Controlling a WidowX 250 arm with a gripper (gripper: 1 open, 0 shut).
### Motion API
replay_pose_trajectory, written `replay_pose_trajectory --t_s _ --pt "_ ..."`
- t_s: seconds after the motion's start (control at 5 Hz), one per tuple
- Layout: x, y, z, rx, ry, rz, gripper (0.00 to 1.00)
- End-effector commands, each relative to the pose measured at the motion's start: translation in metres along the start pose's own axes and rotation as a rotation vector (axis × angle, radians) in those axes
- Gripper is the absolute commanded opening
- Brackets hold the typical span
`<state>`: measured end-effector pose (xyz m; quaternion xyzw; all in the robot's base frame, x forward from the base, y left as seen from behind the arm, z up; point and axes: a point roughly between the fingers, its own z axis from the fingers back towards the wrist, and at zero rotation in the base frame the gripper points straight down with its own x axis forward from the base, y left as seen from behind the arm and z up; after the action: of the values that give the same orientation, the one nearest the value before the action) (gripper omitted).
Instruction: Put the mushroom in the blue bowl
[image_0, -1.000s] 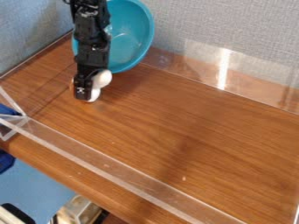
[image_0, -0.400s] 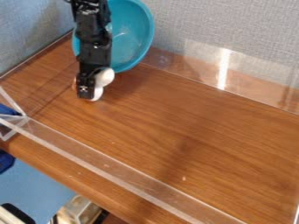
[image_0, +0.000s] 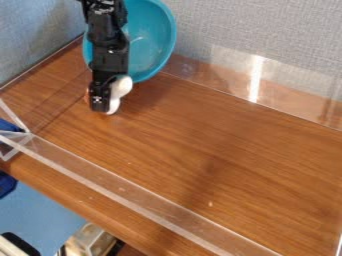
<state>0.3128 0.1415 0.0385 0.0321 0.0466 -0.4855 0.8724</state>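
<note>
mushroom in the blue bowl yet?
No. The mushroom is down at table level between the gripper jaws, in front of the blue bowl, which leans tilted against the back wall.

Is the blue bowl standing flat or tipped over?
Tipped. The blue bowl leans on its side against the back wall, its open inside facing the camera, behind the gripper.

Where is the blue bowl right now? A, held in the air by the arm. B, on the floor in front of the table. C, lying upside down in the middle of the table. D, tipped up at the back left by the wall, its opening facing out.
D: the bowl leans at the table's back left corner against the wall, with its inside showing, behind the arm.
</note>
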Motion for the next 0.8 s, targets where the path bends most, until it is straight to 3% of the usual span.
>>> replay_pose_trajectory --t_s 0.0,0.6 --pt "-0.005 0.014 0.030 0.082 -0.023 0.027 0.00" --pt "-0.004 0.019 0.045 0.094 -0.024 0.031 0.00"
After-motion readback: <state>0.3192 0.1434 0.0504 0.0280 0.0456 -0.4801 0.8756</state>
